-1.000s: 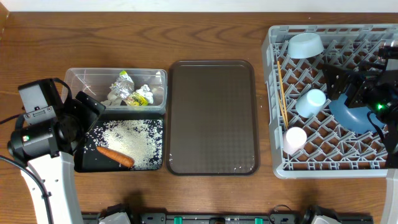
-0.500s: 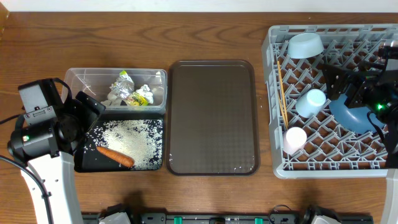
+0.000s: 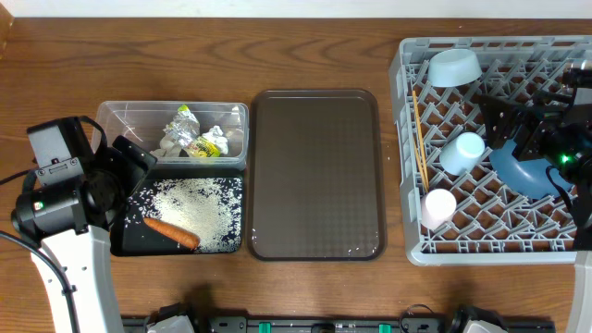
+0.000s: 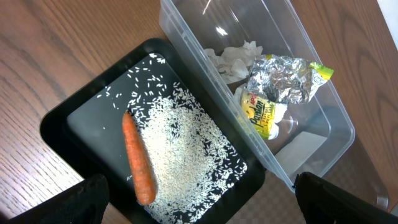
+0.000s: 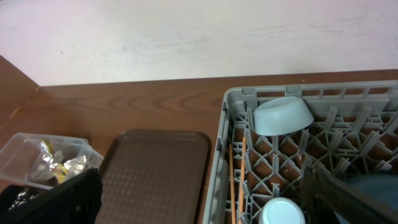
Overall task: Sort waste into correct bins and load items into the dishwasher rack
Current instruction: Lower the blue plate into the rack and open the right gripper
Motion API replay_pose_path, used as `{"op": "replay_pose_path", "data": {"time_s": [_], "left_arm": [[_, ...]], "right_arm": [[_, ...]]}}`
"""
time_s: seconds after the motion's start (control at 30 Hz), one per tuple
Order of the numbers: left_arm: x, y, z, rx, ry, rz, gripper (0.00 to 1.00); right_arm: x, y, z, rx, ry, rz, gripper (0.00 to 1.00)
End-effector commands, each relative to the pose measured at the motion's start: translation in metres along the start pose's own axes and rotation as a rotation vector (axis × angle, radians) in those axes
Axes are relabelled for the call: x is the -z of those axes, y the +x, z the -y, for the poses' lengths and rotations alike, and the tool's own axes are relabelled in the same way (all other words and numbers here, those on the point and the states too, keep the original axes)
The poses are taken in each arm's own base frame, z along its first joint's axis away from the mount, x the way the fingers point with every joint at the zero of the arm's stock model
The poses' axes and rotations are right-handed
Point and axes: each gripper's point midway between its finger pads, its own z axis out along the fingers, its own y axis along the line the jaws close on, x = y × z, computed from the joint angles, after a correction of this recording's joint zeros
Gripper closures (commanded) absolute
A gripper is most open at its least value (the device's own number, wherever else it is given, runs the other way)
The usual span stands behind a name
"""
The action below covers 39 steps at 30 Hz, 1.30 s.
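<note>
Both claws stand spread and empty. The carrot (image 4: 138, 158) lies beside the rice (image 4: 180, 155) in the black tray (image 4: 93, 121), below the left claw (image 4: 199, 200), off toward one finger, its length crossing the finger line. We judge the left arm nearer; the right claw (image 5: 202, 205) hangs over the rack (image 5: 336, 93).

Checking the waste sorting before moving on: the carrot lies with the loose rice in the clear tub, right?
Not quite. The carrot does lie with the rice, but in the black tray, not the clear tub, which is beside it. The left wrist view shows this plainly.
</note>
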Motion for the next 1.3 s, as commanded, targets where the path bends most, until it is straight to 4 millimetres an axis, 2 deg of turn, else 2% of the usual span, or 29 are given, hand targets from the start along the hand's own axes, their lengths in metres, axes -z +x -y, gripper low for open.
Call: {"op": "replay_pose_path", "data": {"time_s": [0.0,0.2,0.33,0.43,0.5,0.6,0.73,0.87,0.93,1.1,1.17,1.27], "left_arm": [[0.002,-0.004,0.0,-0.007,-0.006,0.014,0.03],[0.002,-0.004,0.0,-0.007,-0.006,0.014,0.03],[0.002,-0.004,0.0,-0.007,-0.006,0.014,0.03],[0.002,-0.004,0.0,-0.007,-0.006,0.014,0.03],[0.002,-0.004,0.0,-0.007,-0.006,0.014,0.03],[0.002,-0.004,0.0,-0.007,-0.006,0.014,0.03],[0.002,-0.004,0.0,-0.007,-0.006,0.014,0.03],[0.002,-0.004,0.0,-0.007,-0.006,0.014,0.03],[0.002,-0.004,0.0,-0.007,-0.006,0.014,0.03],[0.002,-0.004,0.0,-0.007,-0.006,0.014,0.03],[0.002,-0.004,0.0,-0.007,-0.006,0.014,0.03],[0.002,-0.004,0.0,-0.007,-0.006,0.014,0.03]], "right_arm": [[0.004,-0.005,-0.004,0.005,-0.013,0.013,0.01],[0.004,-0.005,-0.005,0.006,-0.012,0.014,0.01],[0.016,-0.008,-0.013,0.024,-0.014,0.038,0.01],[0.027,-0.011,-0.029,0.059,-0.036,0.068,0.01],[0.036,-0.012,-0.047,0.095,-0.067,0.091,0.01],[0.056,-0.012,-0.083,0.168,-0.136,0.134,0.01],[0.088,-0.012,-0.102,0.282,-0.08,0.22,0.01],[0.13,0.0,-0.135,0.344,-0.163,0.291,0.01],[0.152,0.005,-0.144,0.382,-0.179,0.34,0.01],[0.201,0.031,-0.145,0.405,-0.147,0.444,0.01],[0.213,0.042,-0.143,0.411,-0.134,0.476,0.01],[0.22,0.057,-0.135,0.41,-0.104,0.51,0.01]]}}
